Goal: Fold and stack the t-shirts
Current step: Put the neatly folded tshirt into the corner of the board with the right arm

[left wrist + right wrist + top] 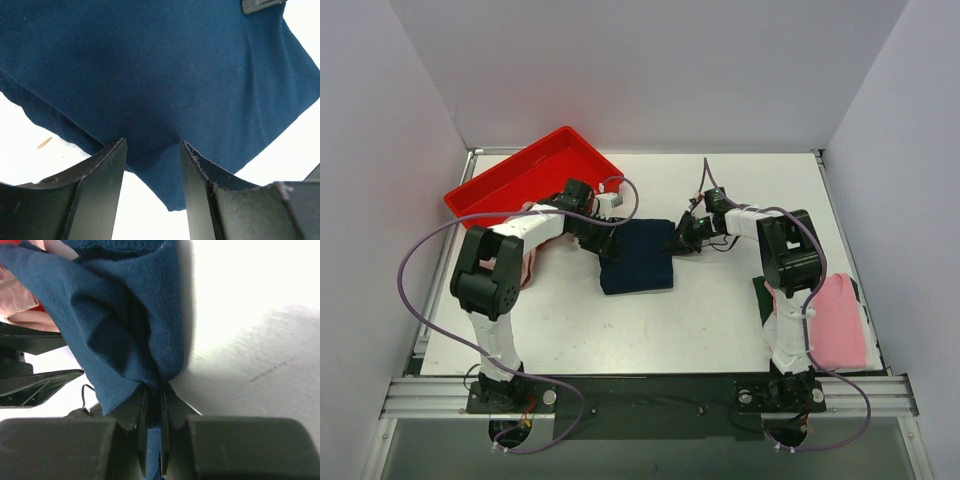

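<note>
Several t-shirts (pixel 636 257) (pixel 840 320) (pixel 527 266), one red tray (pixel 520 175), two arms (pixel 505 270) (pixel 785 250).

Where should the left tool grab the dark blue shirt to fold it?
Probably the navy t-shirt's left edge, coming in from the left, low over the table. The cloth lies folded, its right edge bunched up. The open left tool is over that edge, near its middle, and the right tool pinches the middle of the right one.
</note>
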`<state>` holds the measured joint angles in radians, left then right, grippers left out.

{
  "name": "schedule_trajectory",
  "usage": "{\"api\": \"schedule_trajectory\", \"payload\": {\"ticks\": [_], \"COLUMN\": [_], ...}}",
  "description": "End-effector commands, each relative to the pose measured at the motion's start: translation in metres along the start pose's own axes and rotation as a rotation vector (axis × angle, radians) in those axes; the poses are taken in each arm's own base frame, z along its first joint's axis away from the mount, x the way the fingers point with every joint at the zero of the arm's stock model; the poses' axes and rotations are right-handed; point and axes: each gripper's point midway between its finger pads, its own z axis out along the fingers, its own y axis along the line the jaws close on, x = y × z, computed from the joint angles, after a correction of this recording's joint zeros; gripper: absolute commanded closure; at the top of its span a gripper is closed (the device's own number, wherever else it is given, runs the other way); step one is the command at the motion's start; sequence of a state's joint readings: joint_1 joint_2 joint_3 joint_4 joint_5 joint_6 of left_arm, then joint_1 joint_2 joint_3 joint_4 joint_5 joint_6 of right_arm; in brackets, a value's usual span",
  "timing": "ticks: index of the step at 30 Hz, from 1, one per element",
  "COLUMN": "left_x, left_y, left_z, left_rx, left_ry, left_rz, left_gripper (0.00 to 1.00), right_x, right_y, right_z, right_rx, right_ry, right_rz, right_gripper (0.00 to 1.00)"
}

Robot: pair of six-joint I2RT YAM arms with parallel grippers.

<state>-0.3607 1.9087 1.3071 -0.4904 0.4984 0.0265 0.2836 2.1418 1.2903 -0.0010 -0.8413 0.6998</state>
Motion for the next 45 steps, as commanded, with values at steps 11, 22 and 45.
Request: {"api": "schedule_trajectory", "payload": {"ticks": [11, 22, 45], "left_x": [-0.083, -0.077, -0.086], "left_y": [0.009, -0.012, -0.032], "left_z": [-0.090, -0.125, -0.136], "left_rx": [-0.096, -0.102, -0.039], "left_ry": [-0.238, -0.309, -0.339], "left_rz": [0.161, 0.270, 0.291], "left_gripper": [0.38, 0.31, 0.30], "right_x": [0.033, 0.086, 0.143], "right_y": [-0.014, -0.057, -0.088], "right_z": [-0.082, -0.189, -0.381], "right_rx": [0.320, 0.831, 1.455], "right_ry": [0.111, 0.189, 0.236], "right_rz": [-0.416, -0.737, -0.738], "right_gripper": [1.00, 1.00, 1.00]}}
